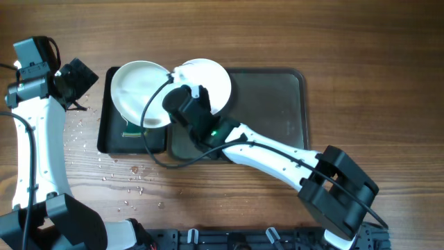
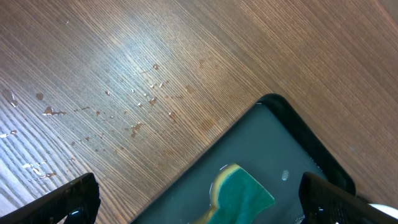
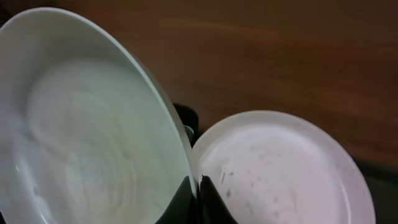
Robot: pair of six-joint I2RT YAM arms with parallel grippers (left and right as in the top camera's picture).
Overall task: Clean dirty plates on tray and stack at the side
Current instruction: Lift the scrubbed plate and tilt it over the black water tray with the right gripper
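Overhead, the right gripper [image 1: 182, 103] sits at the left end of the big grey-green tray [image 1: 277, 104], pinched tight on the rim of a white plate [image 1: 141, 94]. That plate hangs tilted at the gripper's 9 o'clock, above a smaller black tray [image 1: 111, 135] that lies just beside the big tray's 9 o'clock edge. The right wrist view shows both fingers [image 3: 214, 202] closed on the plate's edge; the plate's face is pale, with no clear smear. A second plate [image 1: 208, 80] rests at the gripper's 1 o'clock, at the left end of the big tray, its rim close to the held plate's. In the wrist view it carries small dark specks around the middle.

The left gripper [image 1: 75, 76] hovers at about 10 o'clock from the black tray, over the bare wooden table [image 1: 361, 42], with its jaws spread wide and nothing between them. Its wrist view looks down on scattered water drops [image 2: 143, 99] on the wood. It also shows a corner of the black tray, with a green and yellow sponge [image 2: 242, 193] lying inside.
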